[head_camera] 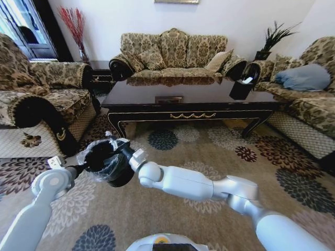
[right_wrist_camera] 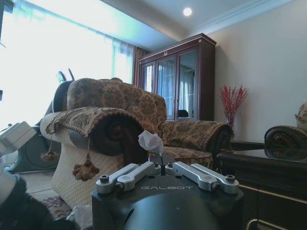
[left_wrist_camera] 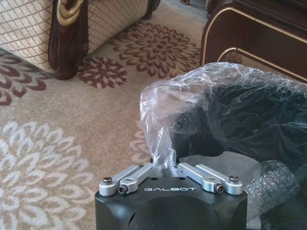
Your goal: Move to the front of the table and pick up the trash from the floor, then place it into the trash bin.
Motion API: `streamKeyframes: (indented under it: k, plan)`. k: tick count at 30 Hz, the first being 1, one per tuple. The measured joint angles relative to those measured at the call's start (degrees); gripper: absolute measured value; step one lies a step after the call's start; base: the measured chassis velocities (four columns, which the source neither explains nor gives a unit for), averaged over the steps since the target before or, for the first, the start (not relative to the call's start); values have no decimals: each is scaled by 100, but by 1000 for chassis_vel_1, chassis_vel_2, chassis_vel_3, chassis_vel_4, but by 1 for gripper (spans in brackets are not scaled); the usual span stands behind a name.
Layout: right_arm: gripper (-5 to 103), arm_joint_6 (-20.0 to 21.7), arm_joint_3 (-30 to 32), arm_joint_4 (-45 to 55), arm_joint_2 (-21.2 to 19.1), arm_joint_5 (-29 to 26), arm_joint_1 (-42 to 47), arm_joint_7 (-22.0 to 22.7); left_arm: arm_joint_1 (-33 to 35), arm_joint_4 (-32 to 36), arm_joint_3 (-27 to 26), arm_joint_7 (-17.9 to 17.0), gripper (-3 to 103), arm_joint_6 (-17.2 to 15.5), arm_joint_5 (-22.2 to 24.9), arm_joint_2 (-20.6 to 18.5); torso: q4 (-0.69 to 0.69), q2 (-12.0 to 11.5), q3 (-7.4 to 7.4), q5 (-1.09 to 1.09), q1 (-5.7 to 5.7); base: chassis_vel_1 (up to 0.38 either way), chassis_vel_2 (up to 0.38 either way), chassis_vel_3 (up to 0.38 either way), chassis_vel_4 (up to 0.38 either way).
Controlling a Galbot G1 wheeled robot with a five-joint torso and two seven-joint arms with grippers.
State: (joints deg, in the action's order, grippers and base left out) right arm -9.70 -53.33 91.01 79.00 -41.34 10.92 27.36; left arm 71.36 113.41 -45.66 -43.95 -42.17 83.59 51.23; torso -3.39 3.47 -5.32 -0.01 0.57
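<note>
The right gripper (right_wrist_camera: pixel 163 168) is pinched shut on a crumpled white scrap of trash (right_wrist_camera: pixel 150 141), low centre in its wrist view. In the head view it sits centre-left, right at the bin (head_camera: pixel 107 163). The left gripper (left_wrist_camera: pixel 165 167) is closed on the bin's clear liner (left_wrist_camera: pixel 163 108), holding the bin up above the carpet (head_camera: pixel 209 146). The table (head_camera: pixel 191 99) stands beyond, mid-frame. I'd say the scrap should be fully over the opening, inside the ruffled plastic, before letting go, with the bin kept steady.
</note>
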Motion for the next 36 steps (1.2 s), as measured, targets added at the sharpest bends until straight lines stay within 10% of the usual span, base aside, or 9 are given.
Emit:
streamKeyframes:
  k: [10, 36]
  plan:
    - [0, 4, -185, -481, 288, 21, 102, 51, 46, -22, -103, 36, 2, 0, 5, -22, 0, 0, 0, 1, 0, 0, 0, 0, 0]
    - [96, 211, -129, -256, -38, 321, 368, 252, 371, 173, -344, 69, 2, 3, -9, -66, 0, 0, 1, 2, 0, 0, 0, 0, 0]
